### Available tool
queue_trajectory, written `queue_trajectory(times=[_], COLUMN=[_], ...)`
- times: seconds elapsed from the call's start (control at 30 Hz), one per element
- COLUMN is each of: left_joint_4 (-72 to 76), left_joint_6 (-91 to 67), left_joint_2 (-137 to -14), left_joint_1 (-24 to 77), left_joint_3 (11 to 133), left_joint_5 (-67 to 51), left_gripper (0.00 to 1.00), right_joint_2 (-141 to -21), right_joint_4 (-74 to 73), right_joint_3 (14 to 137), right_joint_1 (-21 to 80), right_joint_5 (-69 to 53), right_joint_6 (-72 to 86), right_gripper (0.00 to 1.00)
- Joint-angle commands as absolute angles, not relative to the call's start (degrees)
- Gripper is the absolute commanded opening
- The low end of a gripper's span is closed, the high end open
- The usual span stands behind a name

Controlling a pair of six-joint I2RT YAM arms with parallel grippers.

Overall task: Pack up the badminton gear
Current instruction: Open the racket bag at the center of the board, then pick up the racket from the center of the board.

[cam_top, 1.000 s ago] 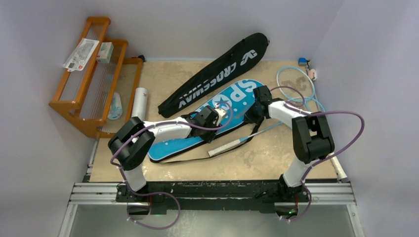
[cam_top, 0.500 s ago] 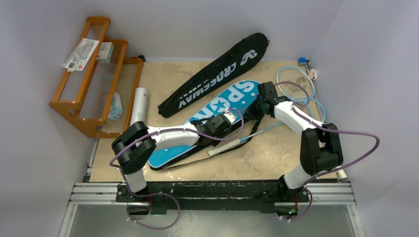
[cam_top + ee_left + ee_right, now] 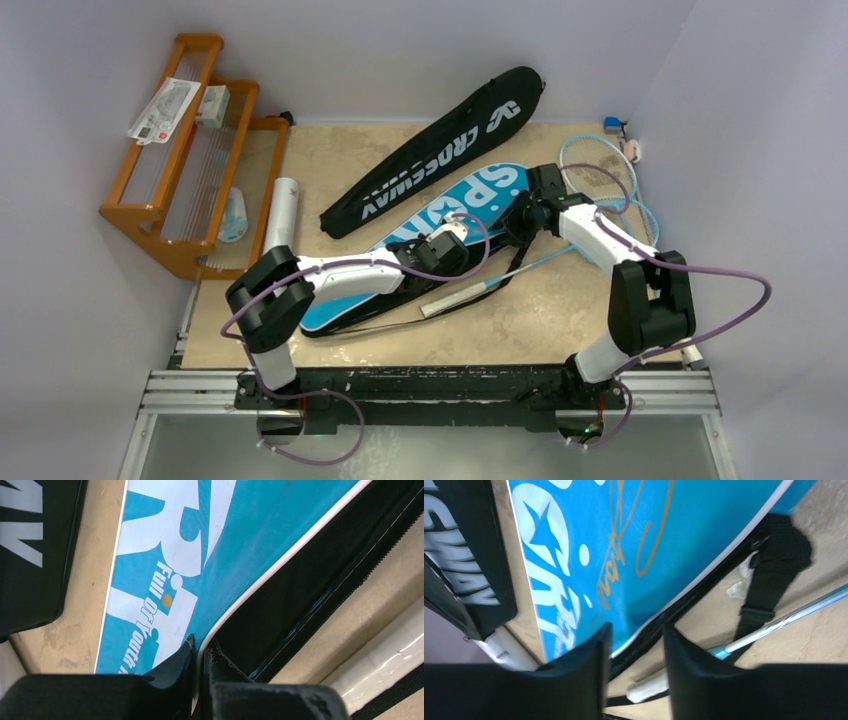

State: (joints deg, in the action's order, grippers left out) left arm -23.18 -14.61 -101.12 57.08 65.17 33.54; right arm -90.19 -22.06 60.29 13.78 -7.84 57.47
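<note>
The blue "SPORT" cover (image 3: 485, 188) lies mid-table, its side unzipped so the black lining (image 3: 310, 580) shows. My left gripper (image 3: 455, 238) (image 3: 201, 647) is shut on the cover's white-piped edge (image 3: 260, 575). My right gripper (image 3: 520, 222) (image 3: 634, 635) hovers over the same edge farther up, jaws apart and holding nothing. A light-blue racket lies to the right with its head (image 3: 600, 170) at the far right, its shaft (image 3: 794, 612) running beside the cover and its white handle (image 3: 455, 298) near the front. The black "CROSSWAY" cover (image 3: 440, 150) lies behind. A white tube (image 3: 283, 208) lies at the left.
An orange wooden rack (image 3: 150, 210) with packets on it stands at the far left. The blue cover's black strap (image 3: 774, 565) trails under the racket shaft. Small objects (image 3: 618, 128) sit in the back right corner. The table's front rail (image 3: 430, 385) holds both arm bases.
My left gripper moved right along the blue cover and closed on its piped edge. My right gripper's jaws opened off that edge. The cover shifted slightly.
</note>
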Motion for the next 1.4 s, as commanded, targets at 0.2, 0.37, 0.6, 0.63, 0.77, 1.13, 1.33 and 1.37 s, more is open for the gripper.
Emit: queue_trajectory(times=[0.2,0.37,0.6,0.63,0.77,1.13,1.33,1.37], left_joint_4=[-24.80,-24.21,-22.67,-22.55,-21.34,-20.58,-20.04,-19.86], left_joint_6=[-17.44,-19.96,-20.83,-20.91,-21.26,-21.17,-20.96,-20.85], left_joint_2=[-95.03,-96.13,-95.95,-96.04,-96.19,-96.49,-96.84,-96.83], left_joint_1=[55.88,52.56,50.46,50.43,50.36,50.28,50.27,50.27], left_joint_3=[68.58,70.14,69.23,69.03,68.35,68.06,68.22,68.20], left_joint_5=[28.92,21.71,17.22,16.76,14.76,12.75,12.07,12.04], left_gripper=[0.00,0.00,0.00,0.00,0.00,0.00,0.00,0.00], right_joint_2=[-80.85,-78.36,-75.69,-75.50,-77.31,-86.92,-92.26,-92.24], right_joint_4=[-23.47,-30.73,-28.55,-27.72,-25.70,-21.95,-21.70,-20.99], right_joint_3=[60.15,57.65,48.07,46.82,44.54,48.29,51.32,51.07], right_joint_1=[12.30,8.59,-1.71,-1.97,-2.77,-2.81,-2.81,-2.81], right_joint_5=[-1.62,4.82,2.29,3.09,3.17,4.38,1.20,0.34], right_joint_6=[51.37,53.18,52.94,53.51,55.91,59.38,58.44,58.02], right_gripper=[0.77,0.68,0.63,0.63,0.61,0.58,0.32,0.17])
